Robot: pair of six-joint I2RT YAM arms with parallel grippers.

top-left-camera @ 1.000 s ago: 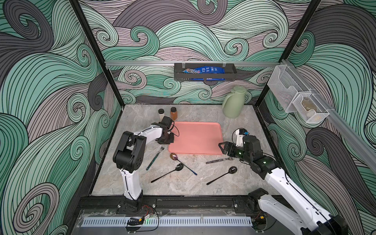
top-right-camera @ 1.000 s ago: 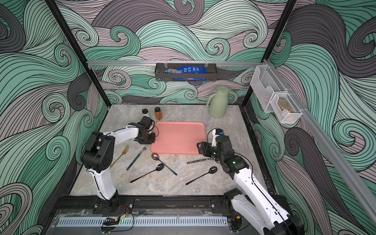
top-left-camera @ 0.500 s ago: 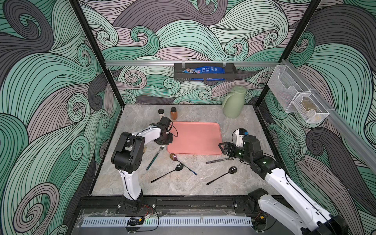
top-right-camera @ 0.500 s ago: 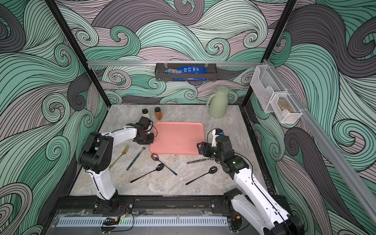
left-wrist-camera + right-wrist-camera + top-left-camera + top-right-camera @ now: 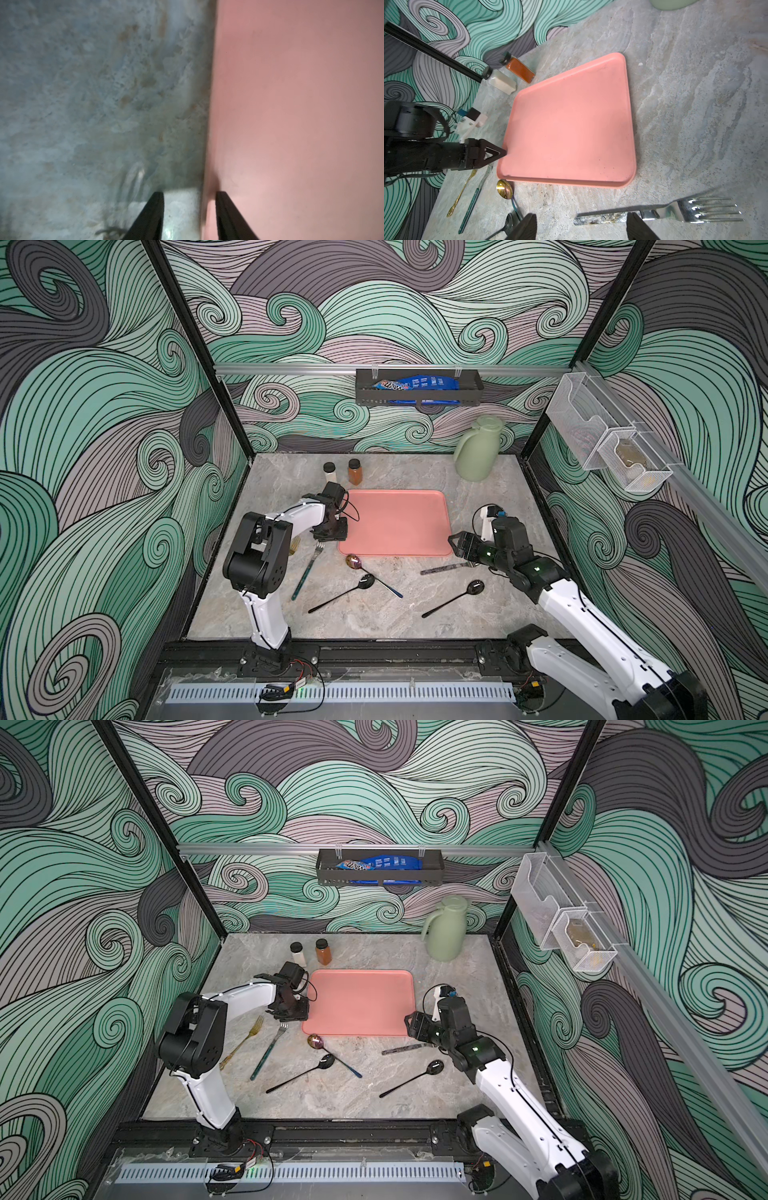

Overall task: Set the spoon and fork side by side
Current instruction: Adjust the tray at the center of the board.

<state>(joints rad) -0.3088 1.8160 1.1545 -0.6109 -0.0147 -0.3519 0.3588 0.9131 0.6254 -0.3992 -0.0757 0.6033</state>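
Marble bench (image 5: 415, 472) inside wave-papered cell; pink tray (image 5: 395, 522) at centre, cutlery scattered along near side. Likely task pair: steel fork (image 5: 654, 213) just off tray's near right corner, black spoon (image 5: 453, 597) nearer, apart and not parallel. Right gripper (image 5: 457, 543) wide, empty, hovering by fork handle, seemingly lined up to grasp. Left gripper (image 5: 189, 193) half open, empty, straddling tray's left rim, perhaps to steady or shift tray.

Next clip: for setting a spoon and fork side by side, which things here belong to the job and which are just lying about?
Job: marbled-handled fork, teal fork, gold fork, black spoons, iridescent spoon; perhaps the pink tray.
Lying about: green jug, spice jars, wall basket, mesh bins.
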